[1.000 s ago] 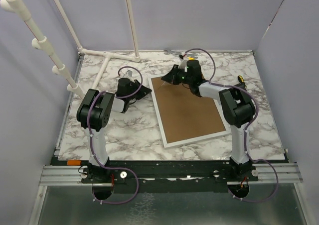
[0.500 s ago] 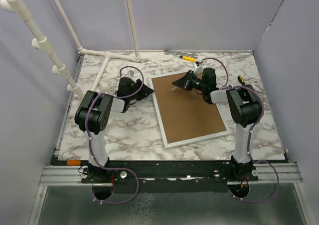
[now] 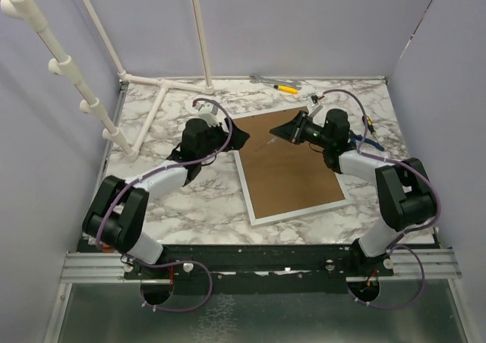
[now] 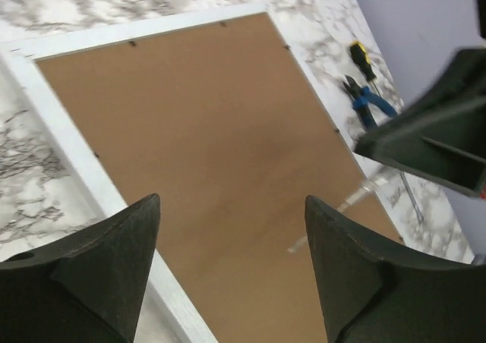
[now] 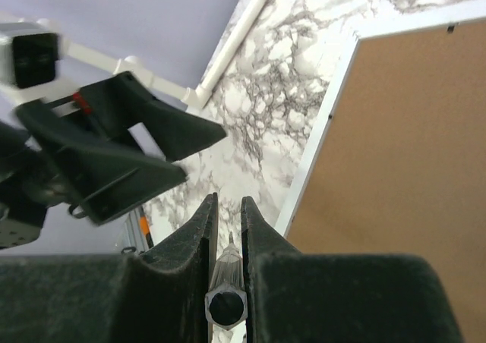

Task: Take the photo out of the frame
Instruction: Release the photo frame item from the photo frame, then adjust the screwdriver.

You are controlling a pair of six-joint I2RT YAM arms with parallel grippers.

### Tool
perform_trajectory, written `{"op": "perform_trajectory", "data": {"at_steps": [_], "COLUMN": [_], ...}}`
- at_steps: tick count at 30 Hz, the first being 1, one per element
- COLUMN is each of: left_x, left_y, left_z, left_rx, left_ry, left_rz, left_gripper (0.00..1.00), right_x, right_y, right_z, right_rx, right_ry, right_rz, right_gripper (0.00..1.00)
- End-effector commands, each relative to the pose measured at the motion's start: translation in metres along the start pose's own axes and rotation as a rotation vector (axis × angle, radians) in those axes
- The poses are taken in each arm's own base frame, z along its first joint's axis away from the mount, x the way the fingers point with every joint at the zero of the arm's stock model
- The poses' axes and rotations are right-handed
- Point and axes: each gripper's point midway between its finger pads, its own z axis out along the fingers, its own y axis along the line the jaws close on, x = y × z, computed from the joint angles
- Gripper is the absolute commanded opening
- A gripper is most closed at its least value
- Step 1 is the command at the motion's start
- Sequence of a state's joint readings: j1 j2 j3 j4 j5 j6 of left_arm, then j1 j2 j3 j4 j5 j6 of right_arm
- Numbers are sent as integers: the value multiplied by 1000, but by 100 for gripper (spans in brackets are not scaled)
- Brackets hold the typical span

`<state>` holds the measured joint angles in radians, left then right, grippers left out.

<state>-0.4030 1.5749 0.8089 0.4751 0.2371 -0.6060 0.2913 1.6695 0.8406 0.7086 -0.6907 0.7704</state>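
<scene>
Top view: frame (image 3: 296, 176) lies flat on marble table (image 3: 190, 199), brown back up. L gripper (image 3: 234, 138) at frame's far-left corner; R gripper (image 3: 282, 129) over frame's far edge.
L wrist: fingers (image 4: 114, 259) spread wide, nothing btwn, hovering above frame's back.
R wrist: jaws clenched on slim tool (image 5: 226, 301), frame's white edge just beside the tips; L gripper opposite.

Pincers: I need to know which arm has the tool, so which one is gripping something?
The right pincer: it is shut on a slender clear-handled tool. The left pincer is open and empty.
</scene>
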Motion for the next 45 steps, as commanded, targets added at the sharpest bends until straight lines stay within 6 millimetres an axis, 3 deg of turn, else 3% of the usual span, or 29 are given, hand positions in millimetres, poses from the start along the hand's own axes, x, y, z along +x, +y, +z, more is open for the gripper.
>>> {"op": "perform_trajectory", "data": {"at_steps": [1,5,7,12,16,21,29,39,40,43,45], "left_x": [12,24,40,67,69,73,87,98,98,105,115], "left_y": [-42,-75,-89,-105,-110,-118,-129,-135,-135,-137,-140], "left_z": [-32,-55,-61,-63,-63,-57,-51,-38,-36,-36,-40], "left_rx": [61,199,279,318,330,344,380,398,399,435,501], "left_ry": [-46,-95,-83,-75,-91,-85,-62,-34,-33,-19,2], "left_rz": [260,331,386,544,585,597,653,685,694,747,821], "left_gripper": [81,90,99,90,83,58,54,36,30,3,0], "right_x": [22,29,30,35,35,34,38,45,46,48,51], "right_y": [9,15,19,37,46,53,58,57,57,58,58], "right_z": [-19,-34,-40,-52,-59,-63,-66,-67,-68,-69,-71], "right_rx": [6,40,46,18,9,-5,-24,-39,-41,-47,-42], "right_ry": [87,107,116,149,148,143,147,168,172,183,199], "right_rz": [13,-24,-37,-35,-42,-41,-21,-9,-8,-6,-11], "right_gripper": [1,0,1,1,1,1,0,1,1,2,6]}}
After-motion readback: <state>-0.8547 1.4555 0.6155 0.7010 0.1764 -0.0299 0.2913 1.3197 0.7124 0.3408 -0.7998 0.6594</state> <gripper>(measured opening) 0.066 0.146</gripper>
